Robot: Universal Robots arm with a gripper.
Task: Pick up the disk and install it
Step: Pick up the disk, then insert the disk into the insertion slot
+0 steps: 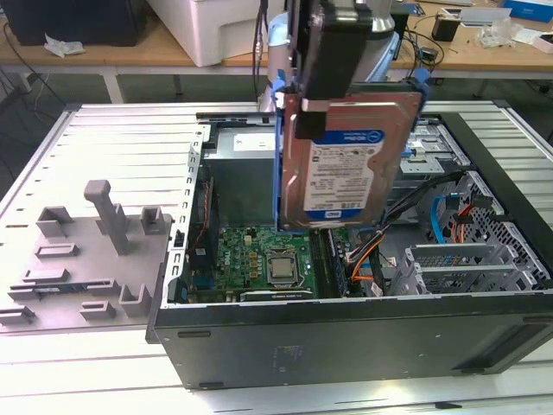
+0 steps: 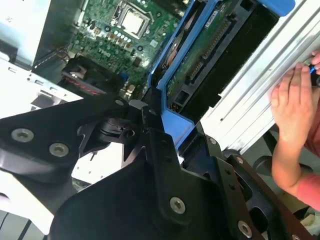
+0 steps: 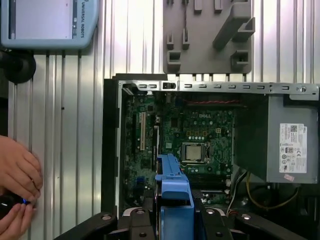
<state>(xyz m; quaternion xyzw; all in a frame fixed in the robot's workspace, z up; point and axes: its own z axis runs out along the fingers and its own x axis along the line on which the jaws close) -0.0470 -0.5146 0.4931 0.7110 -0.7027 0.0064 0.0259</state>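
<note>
The disk (image 1: 346, 160), a silver hard drive with a white-and-blue label in a blue carrier, hangs upright over the open computer case (image 1: 346, 337). My gripper (image 1: 333, 86) is shut on its top edge. In the second wrist view the black fingers (image 2: 150, 125) clamp the blue carrier, and the disk's (image 2: 210, 55) green circuit side shows beyond them. In the first wrist view the carrier's blue edge (image 3: 172, 192) stands above the motherboard (image 3: 195, 125), held by my gripper (image 3: 172, 220).
A grey power supply box (image 3: 292, 140) fills one end of the case. Silver drive cages (image 1: 458, 264) and cables sit at the exterior view's right. A grey plastic fixture (image 1: 95, 251) lies on the slatted table. A person's hand (image 3: 17, 175) rests beside the case, also (image 2: 295, 105).
</note>
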